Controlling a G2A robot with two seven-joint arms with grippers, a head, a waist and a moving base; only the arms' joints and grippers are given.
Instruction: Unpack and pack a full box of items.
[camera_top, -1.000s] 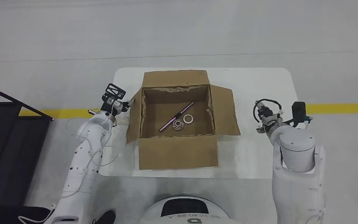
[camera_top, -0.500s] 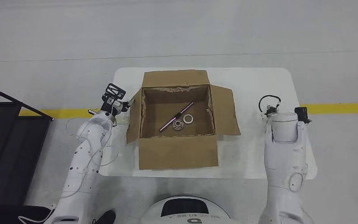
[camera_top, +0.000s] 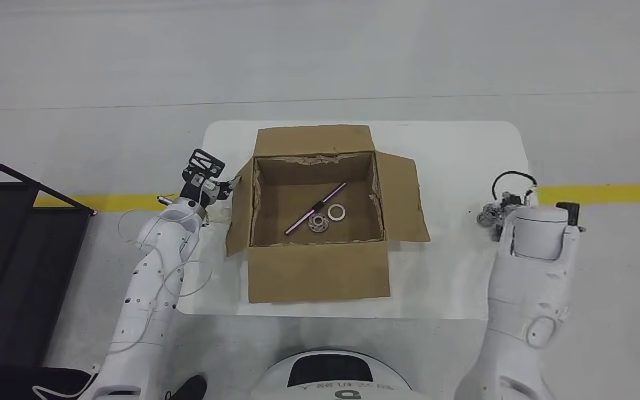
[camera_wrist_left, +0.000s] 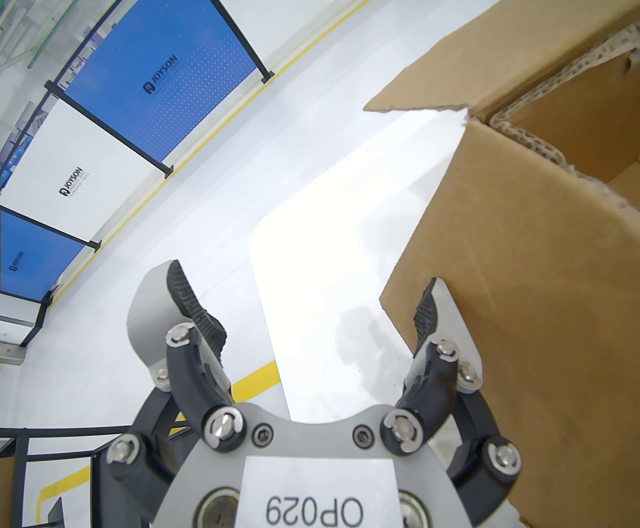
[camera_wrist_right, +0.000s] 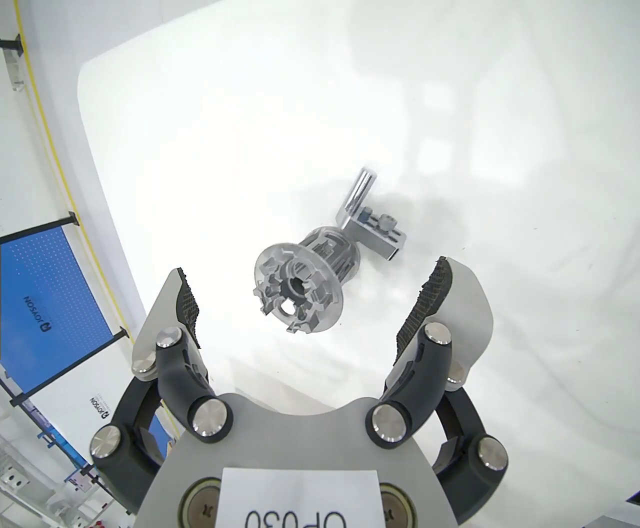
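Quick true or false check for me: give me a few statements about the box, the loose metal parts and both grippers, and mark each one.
1. The right gripper is open. True.
2. The box has nothing inside. False: a rod, a ring and another small part lie on its floor.
3. The metal hub lies on the table, outside the box, next to a small bracket. True.
4. The left gripper is shut on a box flap. False: it is open, holds nothing and sits beside the box's outer wall.
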